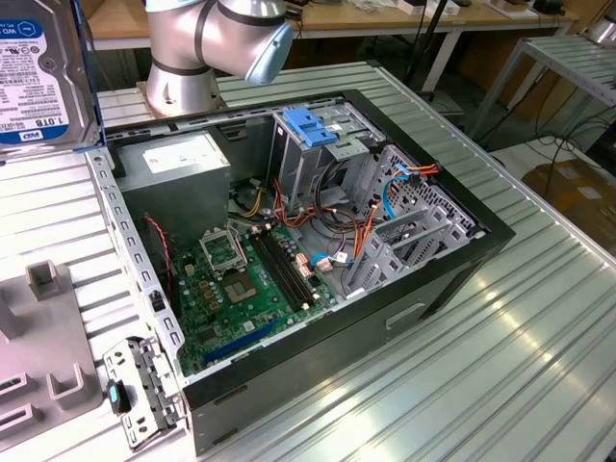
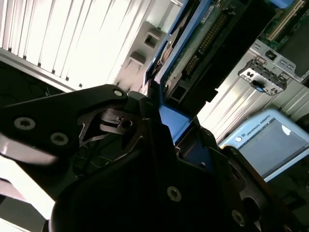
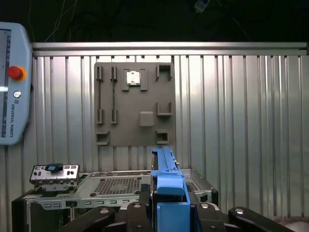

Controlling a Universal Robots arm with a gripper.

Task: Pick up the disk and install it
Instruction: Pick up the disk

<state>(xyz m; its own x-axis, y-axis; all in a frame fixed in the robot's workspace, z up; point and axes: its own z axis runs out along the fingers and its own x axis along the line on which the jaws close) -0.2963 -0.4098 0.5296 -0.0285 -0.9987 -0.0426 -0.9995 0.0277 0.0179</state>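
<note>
The disk (image 1: 38, 72) is held upright in the air at the exterior view's upper left, seen right beside the open PC case (image 1: 443, 289) on the ribbed metal table (image 1: 539, 366). Its label w/ blue band is turned toward that camera. In the first wrist view the disk (image 3: 164, 166) is seen edge-on, and its blue carrier rail is gripped by the gripper (image 3: 169, 205): the jaws are pinched onto the rail from both sides. In the second wrist view the circuit-board side of the disk (image 2: 203, 38) is shown, w/ the gripper (image 2: 166, 116) clamped at its blue end. Inside the case a blue-handled bracket (image 1: 308, 125) is seated atop the grey drive cage (image 1: 298, 164), near the motherboard (image 1: 245, 279). A grey fixture plate (image 3: 135, 104) & a teach pendant (image 3: 12, 82) are laid flat on the table. A small bracket (image 1: 135, 390) w/ a blue clip is placed just beside the case's corner
</note>
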